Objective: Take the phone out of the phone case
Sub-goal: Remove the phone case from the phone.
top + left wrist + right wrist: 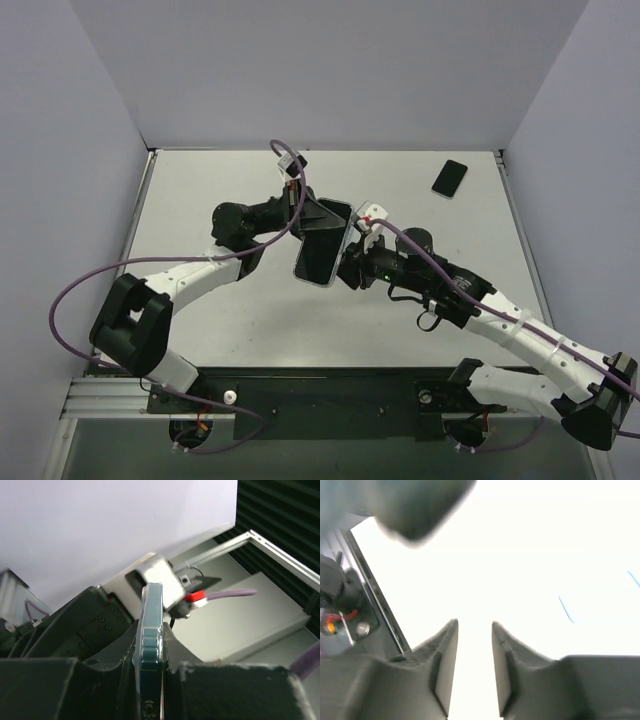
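The phone in its case [320, 248] is a dark slab held above the middle of the table, tilted. My left gripper [326, 214] is shut on its far end. In the left wrist view the cased phone [150, 611] stands edge-on, teal and glossy, pinched between the black fingers [107, 650] of the left gripper [152, 630]. My right gripper [349, 263] sits just right of the phone's right edge. In the right wrist view the right gripper [474, 626] is open with nothing between its pads, and the phone's edge [376, 597] shows to their left.
A second dark phone-shaped slab [450, 178] lies flat at the table's back right. Grey walls close the left, back and right sides. Purple cables [290, 165] loop off both arms. The right wrist view is washed out white.
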Motion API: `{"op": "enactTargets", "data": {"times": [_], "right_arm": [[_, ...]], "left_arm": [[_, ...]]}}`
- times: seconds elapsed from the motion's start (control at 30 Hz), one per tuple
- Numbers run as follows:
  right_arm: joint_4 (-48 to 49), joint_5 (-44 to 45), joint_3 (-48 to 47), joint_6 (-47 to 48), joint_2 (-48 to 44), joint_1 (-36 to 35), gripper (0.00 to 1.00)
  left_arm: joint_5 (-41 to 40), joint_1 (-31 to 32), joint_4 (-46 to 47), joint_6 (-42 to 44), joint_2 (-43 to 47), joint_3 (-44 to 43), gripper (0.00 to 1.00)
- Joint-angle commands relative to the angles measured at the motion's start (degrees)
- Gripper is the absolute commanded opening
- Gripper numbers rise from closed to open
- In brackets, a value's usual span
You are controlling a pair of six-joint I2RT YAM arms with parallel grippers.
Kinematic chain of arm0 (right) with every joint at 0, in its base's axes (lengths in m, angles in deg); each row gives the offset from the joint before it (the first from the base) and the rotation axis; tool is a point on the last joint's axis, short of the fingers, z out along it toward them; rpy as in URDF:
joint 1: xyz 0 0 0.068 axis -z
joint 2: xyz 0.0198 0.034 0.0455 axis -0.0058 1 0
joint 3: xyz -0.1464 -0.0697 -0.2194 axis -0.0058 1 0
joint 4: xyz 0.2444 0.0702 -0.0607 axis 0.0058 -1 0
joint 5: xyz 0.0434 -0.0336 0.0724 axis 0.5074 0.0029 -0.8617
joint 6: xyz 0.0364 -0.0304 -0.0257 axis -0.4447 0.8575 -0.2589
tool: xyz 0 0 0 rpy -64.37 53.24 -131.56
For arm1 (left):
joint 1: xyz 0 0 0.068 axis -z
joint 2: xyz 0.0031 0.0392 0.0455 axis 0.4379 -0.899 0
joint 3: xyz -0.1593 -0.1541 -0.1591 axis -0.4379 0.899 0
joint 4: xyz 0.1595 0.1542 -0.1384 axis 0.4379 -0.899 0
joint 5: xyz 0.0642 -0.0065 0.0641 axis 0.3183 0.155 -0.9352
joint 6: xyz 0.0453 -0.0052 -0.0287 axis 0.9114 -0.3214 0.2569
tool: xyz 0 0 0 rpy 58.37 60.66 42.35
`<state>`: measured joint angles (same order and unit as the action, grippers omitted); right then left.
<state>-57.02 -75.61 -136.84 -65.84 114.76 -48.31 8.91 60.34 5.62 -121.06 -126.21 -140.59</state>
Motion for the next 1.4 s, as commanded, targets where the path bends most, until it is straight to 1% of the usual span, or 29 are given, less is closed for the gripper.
{"op": "enactTargets", "data": {"times": [0.0,0.03,0.07,0.1,0.13,0.17,0.23,0.27,0.3,0.33,0.37,0.5,0.57,0.63,0.7,0.8,0.9,0.97,1.07,1.1,1.23,1.37], "right_arm": [[11.9,4.3,9.4,-15.9,-3.4,-0.6,0.39],[14.6,3.9,11.7,-17.7,-5.2,-1.7,0.51],[20.4,4.0,15.1,-20.4,-5.9,-2.7,0.55],[24.4,5.5,16.4,-21.1,-7.7,-4.9,0.60],[25.8,6.5,18.3,-22.0,-9.0,-5.9,0.62],[29.3,8.5,19.7,-22.2,-9.6,-8.5,0.64],[34.7,12.0,21.5,-23.0,-10.7,-11.5,0.66],[37.0,13.5,22.1,-23.7,-11.1,-12.3,0.66],[42.3,15.1,23.9,-23.9,-10.9,-13.3,0.67],[44.4,16.1,24.6,-24.7,-10.6,-13.7,0.67],[49.0,17.9,25.7,-25.1,-10.0,-13.7,0.67],[53.3,21.0,25.3,-23.9,-8.7,-14.2,0.66],[51.9,22.2,23.5,-23.4,-8.1,-14.1,0.64],[47.8,22.0,20.7,-22.8,-7.0,-14.2,0.63],[49.4,21.6,20.7,-22.5,-6.7,-13.9,0.60],[45.9,17.8,18.1,-23.5,-6.3,-12.4,0.56],[45.2,18.1,17.6,-24.2,-6.1,-11.4,0.56],[42.7,18.9,16.2,-25.7,-5.4,-10.5,0.55],[43.4,18.7,15.7,-26.4,-4.5,-10.2,0.52],[43.7,18.5,15.7,-26.9,-4.2,-9.9,0.49],[44.0,16.8,15.3,-27.2,-3.7,-9.1,0.42],[42.5,13.6,15.0,-28.4,-3.5,-7.6,0.40]], "left_arm": [[-10.9,-1.9,-5.1,13.9,9.3,3.6,0.00],[-16.3,-2.0,-7.1,17.1,10.6,4.8,0.00],[-18.5,-2.2,-9.7,18.1,12.3,7.0,0.00],[-23.2,-2.2,-10.5,19.8,13.3,8.7,0.00],[-25.2,-2.2,-11.6,20.4,14.4,9.5,0.00],[-29.1,-2.2,-11.9,20.9,14.8,10.8,0.00],[-33.2,-2.1,-11.6,20.1,15.5,12.4,0.00],[-34.5,-2.0,-10.6,19.6,15.8,12.8,0.00],[-37.1,-1.9,-9.8,18.2,15.9,14.2,0.00],[-38.7,-1.7,-7.5,17.3,16.0,14.9,0.00],[-41.9,-1.5,-6.0,15.4,15.8,16.6,0.00],[-48.8,-0.1,4.2,10.4,14.6,20.2,0.00],[-49.0,0.1,7.5,9.3,12.6,19.8,0.00],[-48.2,0.5,8.7,8.1,11.6,19.1,0.00],[-49.0,1.0,10.7,8.0,11.1,19.3,0.00],[-49.3,1.2,11.1,6.8,10.7,19.7,0.00],[-49.0,1.6,12.6,6.3,9.7,19.6,0.00],[-49.0,2.0,13.5,5.8,9.0,19.4,0.00],[-48.8,2.2,14.6,5.7,8.2,18.9,0.00],[-48.9,2.2,15.4,5.4,7.9,18.7,0.00],[-48.7,2.2,15.6,5.3,7.8,18.3,0.00],[-48.3,2.2,15.4,6.4,8.2,18.0,0.00]]}}
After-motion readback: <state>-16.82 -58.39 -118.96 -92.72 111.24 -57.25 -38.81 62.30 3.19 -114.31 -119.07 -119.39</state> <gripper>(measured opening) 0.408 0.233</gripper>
